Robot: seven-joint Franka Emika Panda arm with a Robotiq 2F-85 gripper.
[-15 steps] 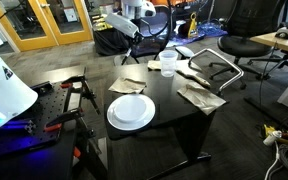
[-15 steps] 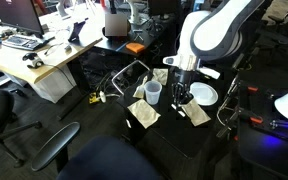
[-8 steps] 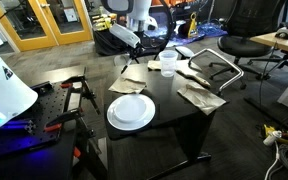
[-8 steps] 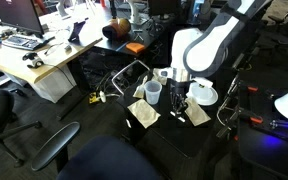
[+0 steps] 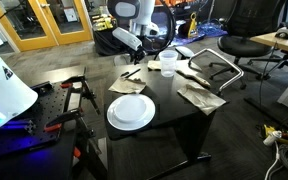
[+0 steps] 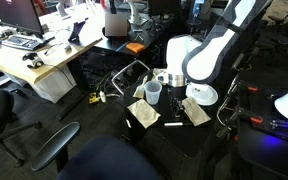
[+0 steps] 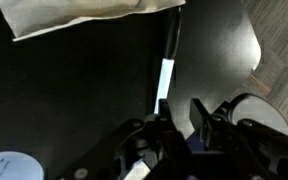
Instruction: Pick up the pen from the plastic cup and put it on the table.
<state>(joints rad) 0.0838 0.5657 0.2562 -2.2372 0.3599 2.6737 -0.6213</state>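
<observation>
The thin dark pen [image 7: 167, 62], with a light band on its middle, lies flat on the black table [image 7: 64, 100]. It also shows in both exterior views [image 5: 132, 73] [image 6: 173, 124]. My gripper [image 7: 181, 112] is open and empty just above the pen's near end; it also shows in both exterior views [image 5: 134, 58] [image 6: 174, 100]. The clear plastic cup [image 5: 168, 62] [image 6: 154, 93] stands upright beside the arm, with no pen in it.
A round white plate [image 5: 131, 111] [image 6: 201, 94] lies on the table. Crumpled paper napkins [image 5: 199, 95] [image 7: 74, 15] lie around the cup. The table edge [image 7: 252, 55] is close to the pen. Office chairs [image 5: 246, 45] and desks surround the table.
The arm came down beside the cup with the pen. The pen now lies on the table and the jaws are open above it.
</observation>
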